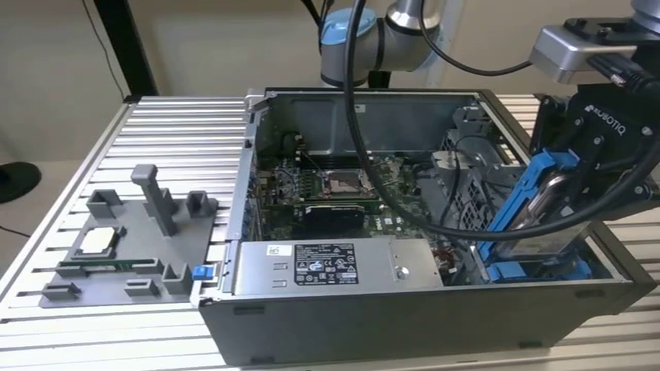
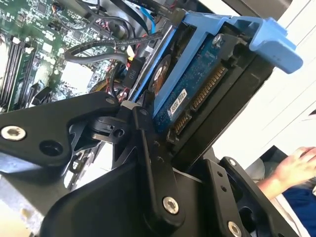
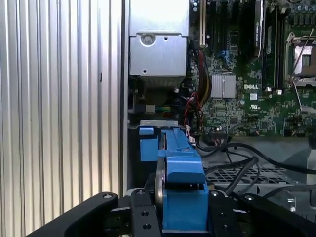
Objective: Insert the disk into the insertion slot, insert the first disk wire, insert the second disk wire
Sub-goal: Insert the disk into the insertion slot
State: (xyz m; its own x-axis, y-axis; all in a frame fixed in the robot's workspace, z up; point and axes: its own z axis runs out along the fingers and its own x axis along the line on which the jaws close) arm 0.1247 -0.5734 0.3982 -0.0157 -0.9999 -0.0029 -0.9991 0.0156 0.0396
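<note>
The disk (image 1: 539,210), a silver drive in a bright blue carrier, hangs tilted on edge over the case's corner at the exterior view's right. My gripper (image 1: 565,193) is shut on it, one black finger on each flat side. In the second wrist view the disk (image 2: 197,81) shows its blue circuit board and connector edge between my fingers (image 2: 143,133). Its lower end reaches down toward the insertion slot (image 1: 542,270), a grey bay with blue trim. Loose black cables (image 3: 237,155) lie over the perforated cage beside the slot; I cannot tell which of them are the disk wires.
The open grey computer case holds a motherboard (image 1: 341,185) and a labelled power supply box (image 1: 330,267). A grey fixture tray (image 1: 124,247) with posts sits on the ribbed aluminium table (image 1: 165,131). A person's hand (image 2: 296,165) shows beyond the table.
</note>
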